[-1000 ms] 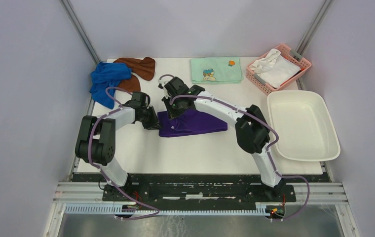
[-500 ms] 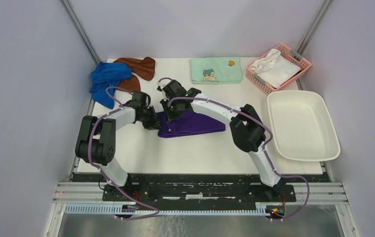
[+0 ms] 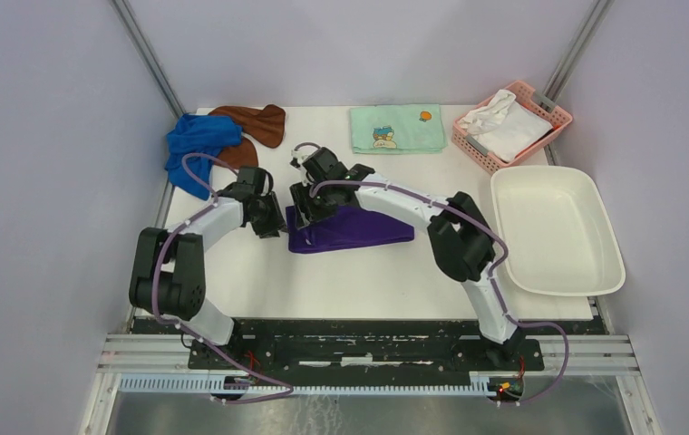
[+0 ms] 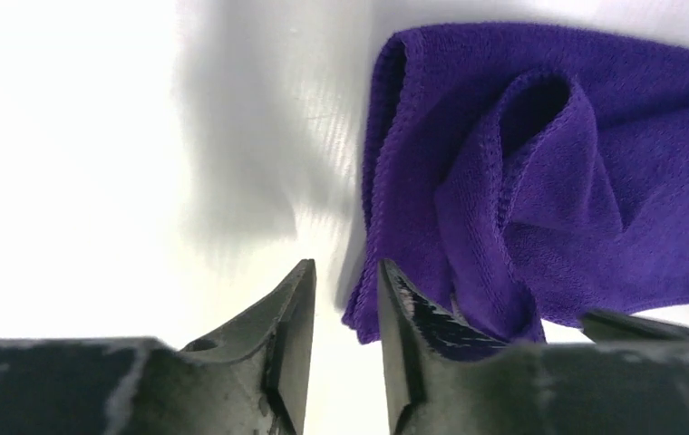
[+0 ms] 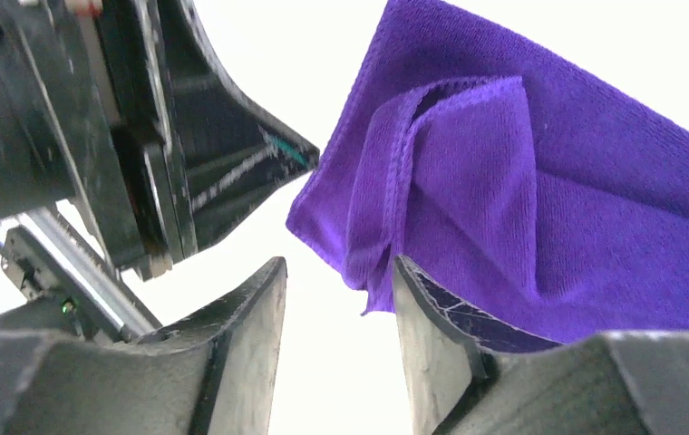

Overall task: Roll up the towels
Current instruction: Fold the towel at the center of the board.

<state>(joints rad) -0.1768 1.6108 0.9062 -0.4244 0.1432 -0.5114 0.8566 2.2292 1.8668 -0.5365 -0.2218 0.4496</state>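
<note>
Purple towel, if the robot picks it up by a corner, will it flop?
Probably floppy: the purple towel lies in soft folds, so a lifted corner would likely leave the rest drooping. Its fuzzy looped surface looks grippy, not slippery. Pushed, it would probably wrinkle rather than slide flat.

White surface [image 3: 359,272]. Dark purple towel [image 3: 359,227] lies folded long, mid-surface, a bit left of centre. Royal blue towel [image 3: 194,145] is bunched at the far-left corner, overlapping the rust-brown towel [image 3: 255,122] beside it. Pale green cartoon-print towel [image 3: 397,128] lies flat at the far edge, centre. Pink basket [image 3: 460,136] sits at the far-right corner, white tray [image 3: 554,227] just in front of it along the right edge.
</note>
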